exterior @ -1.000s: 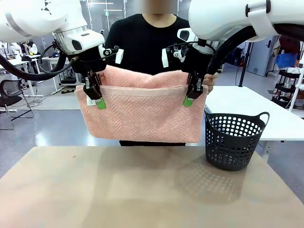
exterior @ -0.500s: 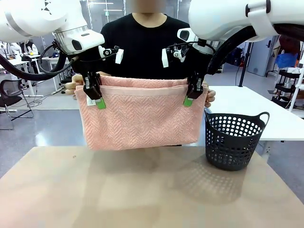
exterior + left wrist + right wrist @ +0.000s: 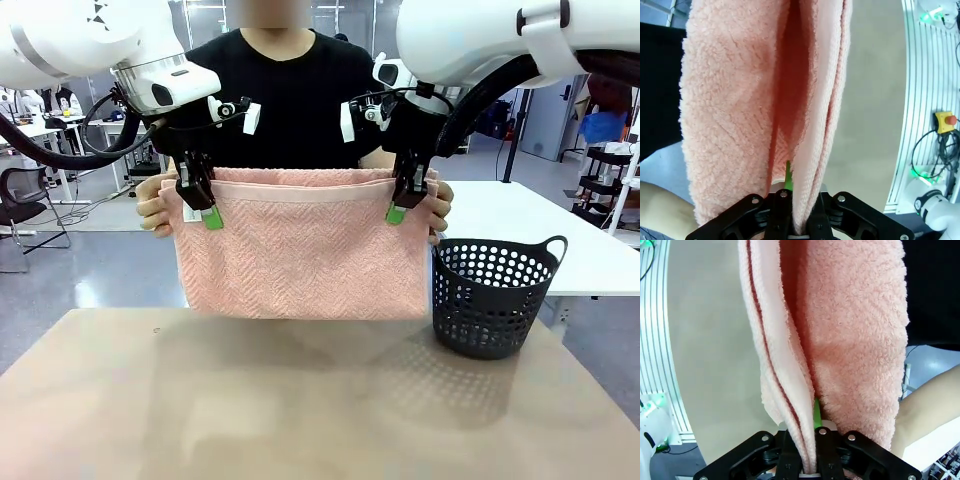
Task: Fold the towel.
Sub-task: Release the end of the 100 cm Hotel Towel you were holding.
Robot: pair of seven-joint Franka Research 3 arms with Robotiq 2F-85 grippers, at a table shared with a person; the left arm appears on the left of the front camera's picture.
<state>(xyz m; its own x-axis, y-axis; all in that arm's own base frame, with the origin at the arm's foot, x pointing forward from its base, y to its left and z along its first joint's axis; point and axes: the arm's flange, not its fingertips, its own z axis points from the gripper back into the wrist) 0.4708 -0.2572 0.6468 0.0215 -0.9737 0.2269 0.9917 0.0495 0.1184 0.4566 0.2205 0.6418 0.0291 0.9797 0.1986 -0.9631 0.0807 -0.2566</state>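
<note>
towel point(image 3: 305, 250): doubled, hanging above worktop point(image 3: 300, 410)
left hand point(image 3: 209, 215): clamped on towel's top-left edge
right hand point(image 3: 397, 211): clamped on top-right edge

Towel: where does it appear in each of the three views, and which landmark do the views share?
Front: towel hangs at the middle, above the table.
Left wrist: towel runs from bottom edge to top, left of middle.
Right wrist: towel runs from bottom edge to top, right of middle.
Shared landmark: the tan table behind it.
</note>
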